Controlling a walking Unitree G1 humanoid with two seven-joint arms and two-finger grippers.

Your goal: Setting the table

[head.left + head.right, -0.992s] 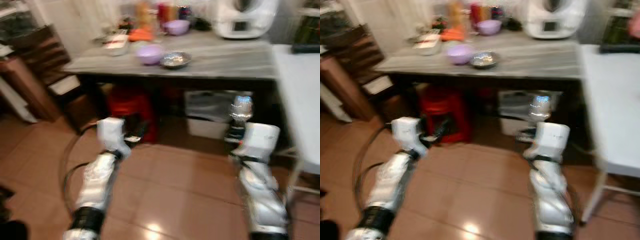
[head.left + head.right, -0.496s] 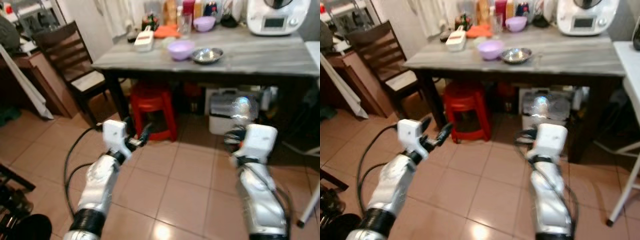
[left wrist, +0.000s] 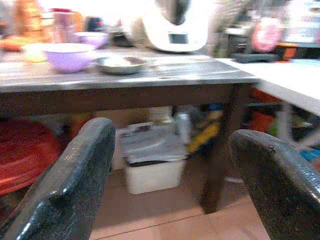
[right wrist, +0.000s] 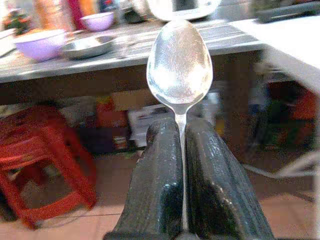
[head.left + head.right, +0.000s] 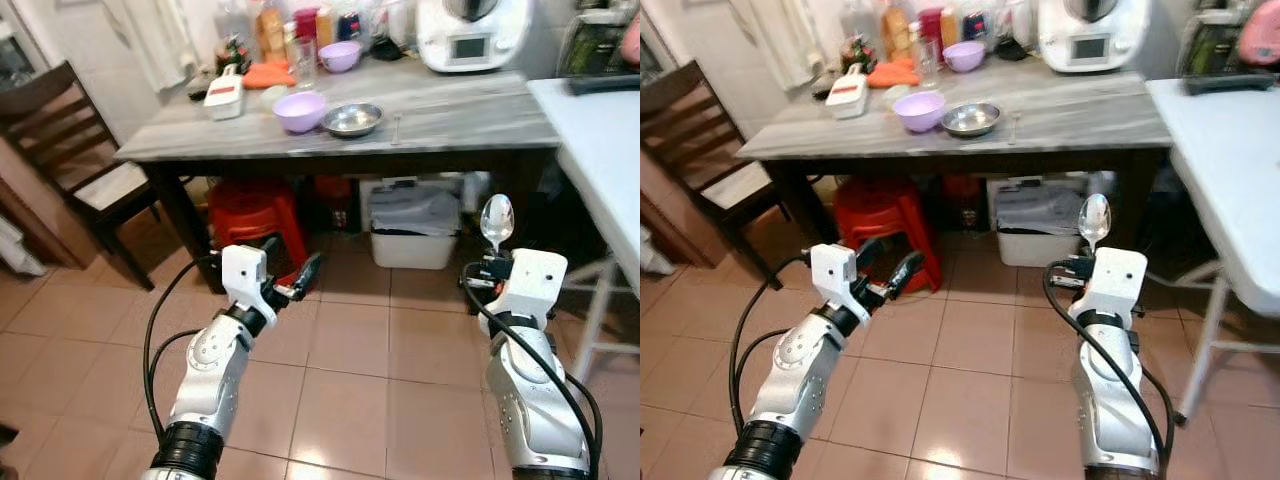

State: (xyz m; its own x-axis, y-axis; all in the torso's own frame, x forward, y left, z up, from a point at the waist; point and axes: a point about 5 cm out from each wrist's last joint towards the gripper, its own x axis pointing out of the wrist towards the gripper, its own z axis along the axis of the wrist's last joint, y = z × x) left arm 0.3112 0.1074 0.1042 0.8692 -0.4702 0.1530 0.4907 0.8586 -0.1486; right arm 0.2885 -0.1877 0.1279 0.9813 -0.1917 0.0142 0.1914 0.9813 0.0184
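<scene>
Right wrist view: right gripper point(image 4: 181, 150) fingers point(image 4: 157, 175) pinched tight on spoon point(image 4: 179, 65) handle, bowl upright above tips. Left gripper point(image 3: 170, 170) fingers point(image 3: 75, 175) spread wide, holding nothing. Both grippers a little above tabletop height, short of grey table point(image 5: 450, 110); purple bowl point(image 5: 300, 110) beside steel bowl point(image 5: 351, 119) on it

Under and around the table

A red stool point(image 5: 250, 215) stands beneath the tabletop, with a white lidded bin point(image 5: 413, 228) beside it on the tiled floor point(image 5: 350, 380). A dark wooden chair point(image 5: 70, 140) sits at the left; bottles point(image 5: 268, 22), somewhat blurred, crowd the far edge.
</scene>
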